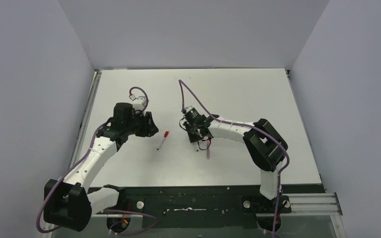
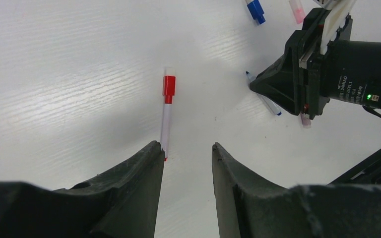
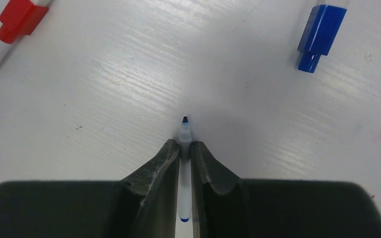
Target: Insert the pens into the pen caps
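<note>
My right gripper [image 3: 184, 146] is shut on a whitish blue-tipped pen [image 3: 184, 133], whose tip sticks out past the fingertips, low over the white table. The blue cap [image 3: 320, 37] lies ahead to the right. A whitish red-tipped pen [image 2: 166, 124] lies on the table with the red cap [image 2: 169, 89] on its far end. My left gripper [image 2: 186, 145] is open and empty, its left fingertip beside that pen's near end. In the top view the left gripper [image 1: 149, 125] is left of the red pen [image 1: 162, 141] and the right gripper [image 1: 193, 133] is right of it.
A pinkish pen [image 1: 208, 151] lies near the right arm, and a pale pink piece [image 2: 296, 11] shows beside the blue cap [image 2: 255, 10]. The right gripper [image 2: 283, 89] sits close to the right of the left one. Grey walls enclose the table [image 1: 238, 94].
</note>
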Robot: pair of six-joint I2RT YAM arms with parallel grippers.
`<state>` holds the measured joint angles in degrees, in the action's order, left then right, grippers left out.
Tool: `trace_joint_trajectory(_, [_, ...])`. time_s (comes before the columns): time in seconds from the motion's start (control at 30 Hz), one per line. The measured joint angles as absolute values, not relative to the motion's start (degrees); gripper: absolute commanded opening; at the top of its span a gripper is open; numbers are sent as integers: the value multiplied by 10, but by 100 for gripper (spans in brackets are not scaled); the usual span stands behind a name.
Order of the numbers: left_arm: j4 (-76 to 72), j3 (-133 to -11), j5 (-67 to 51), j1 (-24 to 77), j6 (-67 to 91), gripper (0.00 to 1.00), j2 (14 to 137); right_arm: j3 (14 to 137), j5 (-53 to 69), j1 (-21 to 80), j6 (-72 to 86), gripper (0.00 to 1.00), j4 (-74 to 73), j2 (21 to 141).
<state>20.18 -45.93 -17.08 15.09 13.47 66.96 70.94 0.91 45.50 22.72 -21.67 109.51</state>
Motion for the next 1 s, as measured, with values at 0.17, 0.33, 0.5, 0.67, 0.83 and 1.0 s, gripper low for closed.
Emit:
trace_joint_trajectory(0.17, [167, -427, -209, 148, 162, 39, 643, 710, 22, 453, 229, 0, -223, 1079])
trace_joint_trajectory(0.33, [65, -369, -273, 153, 227, 39, 630, 709, 31, 450, 241, 0, -196, 997])
trace_joint_trajectory(0.5, [-52, -316, -300, 193, 293, 39, 609, 710, 33, 450, 259, 0, -128, 912])
trace_joint_trajectory(0.67, [-211, -262, -308, 225, 362, 39, 585, 716, 41, 451, 280, 0, -77, 886])
trace_joint_trajectory(0.83, [-300, -249, -306, 229, 397, 39, 589, 733, 49, 455, 292, 0, -62, 886])
trace_joint_trajectory(1.0, [-342, -249, -303, 230, 404, 39, 599, 738, 57, 463, 295, 0, -60, 886])
